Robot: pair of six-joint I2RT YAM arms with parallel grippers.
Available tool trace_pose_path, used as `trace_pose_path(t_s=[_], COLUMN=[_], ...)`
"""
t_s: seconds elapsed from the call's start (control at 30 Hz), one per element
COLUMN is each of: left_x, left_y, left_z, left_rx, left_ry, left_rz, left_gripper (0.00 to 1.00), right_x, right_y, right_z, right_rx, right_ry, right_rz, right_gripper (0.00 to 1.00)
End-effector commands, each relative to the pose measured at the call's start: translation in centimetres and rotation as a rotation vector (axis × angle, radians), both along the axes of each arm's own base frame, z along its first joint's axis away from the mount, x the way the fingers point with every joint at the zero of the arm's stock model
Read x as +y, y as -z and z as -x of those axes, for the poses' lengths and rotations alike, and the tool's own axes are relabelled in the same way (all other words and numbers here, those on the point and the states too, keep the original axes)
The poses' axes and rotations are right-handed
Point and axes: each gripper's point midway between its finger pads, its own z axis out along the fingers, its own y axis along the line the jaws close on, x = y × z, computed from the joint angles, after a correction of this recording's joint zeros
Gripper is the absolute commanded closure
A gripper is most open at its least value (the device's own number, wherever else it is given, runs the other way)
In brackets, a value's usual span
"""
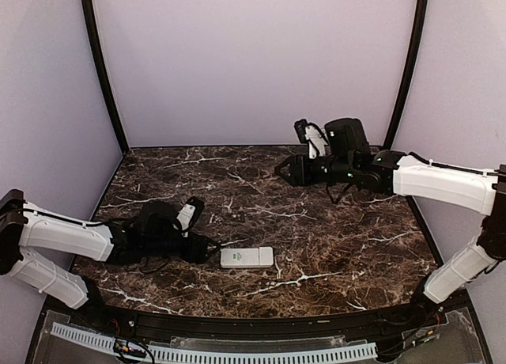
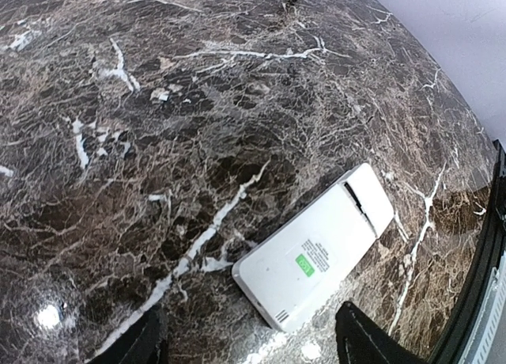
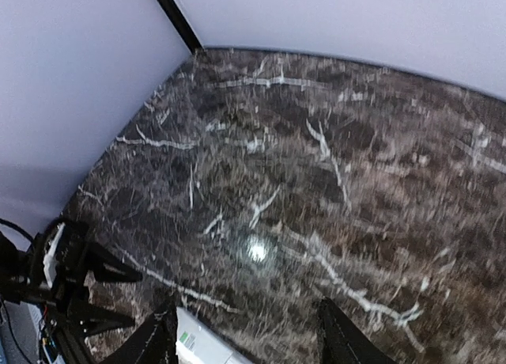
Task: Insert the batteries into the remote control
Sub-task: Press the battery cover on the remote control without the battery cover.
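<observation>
Nearest us, the left pincer (image 2: 253, 346) lies low over the bench (image 1: 316, 221) with its fingers apart and nothing between them. The remote control (image 2: 316, 253) sits just beyond those fingertips, not yet touched.

From above, the remote control (image 1: 247, 257) lies flat close to the near edge of the bench, about midway along it. Its long axis runs parallel to that edge. The left pincer (image 1: 207, 249) is just beside its left end, so a reach along that axis would meet the short end first.

The right pincer (image 1: 288, 170) is well apart, raised toward the far right corner, its fingers also apart and empty in the wrist view (image 3: 249, 344). We judge the left arm much the nearer.

The handset lies back upward, with no buttons showing. A seam (image 2: 360, 199) crosses the end farther from the left pincer. A small green label (image 2: 305, 263) sits mid-back among lines of print, perhaps a certification mark, but too fine for us to read. No brand name shows.
</observation>
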Motion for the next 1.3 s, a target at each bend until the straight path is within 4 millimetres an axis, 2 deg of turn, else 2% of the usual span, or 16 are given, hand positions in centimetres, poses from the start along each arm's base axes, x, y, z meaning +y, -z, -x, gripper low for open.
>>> trace_pose_path(t_s=[0.0,0.07,0.2,0.3,0.4,0.63,0.77,0.9,1.1,1.27], left_x=[1.8,2.3,2.5,2.2,2.1,2.1,2.0,2.0,2.0,2.0], left_y=[1.3,2.0,3.0,3.4,3.4,3.4,3.6,3.5,3.5,3.6], left_z=[0.4,0.5,0.7,0.9,0.8,0.8,0.8,0.7,0.8,0.8], left_rx=[0.032,0.042,0.068,0.083,0.082,0.081,0.082,0.079,0.079,0.077], left_ry=[-0.066,-0.079,-0.09,-0.078,-0.075,-0.074,-0.071,-0.07,-0.071,-0.069], left_rz=[-0.023,-0.04,-0.047,-0.046,-0.047,-0.045,-0.05,-0.05,-0.048,-0.047], left_gripper=[0.29,0.31,0.32,0.32,0.32,0.32,0.32,0.32,0.32,0.32], right_x=[-1.7,-1.6,-0.2,1.2,2.6,3.5,3.7,4.3,3.8,4.2], right_y=[10.5,12.9,16.7,18.8,19.9,20.8,21.8,21.8,22.4,22.6], right_z=[5.4,7.1,9.5,10.2,10.4,10.4,10.8,10.6,10.3,10.3], right_rx=[0.457,0.58,0.688,0.744,0.778,0.795,0.818,0.801,0.81,0.813], right_ry=[0.165,0.198,0.186,0.147,0.09,0.069,0.073,0.082,0.147,0.152], right_rz=[0.151,0.136,0.192,0.212,0.209,0.214,0.217,0.223,0.216,0.211], right_gripper=[0.45,0.48,0.48,0.48,0.48,0.5,0.56,0.62,0.69,0.7])
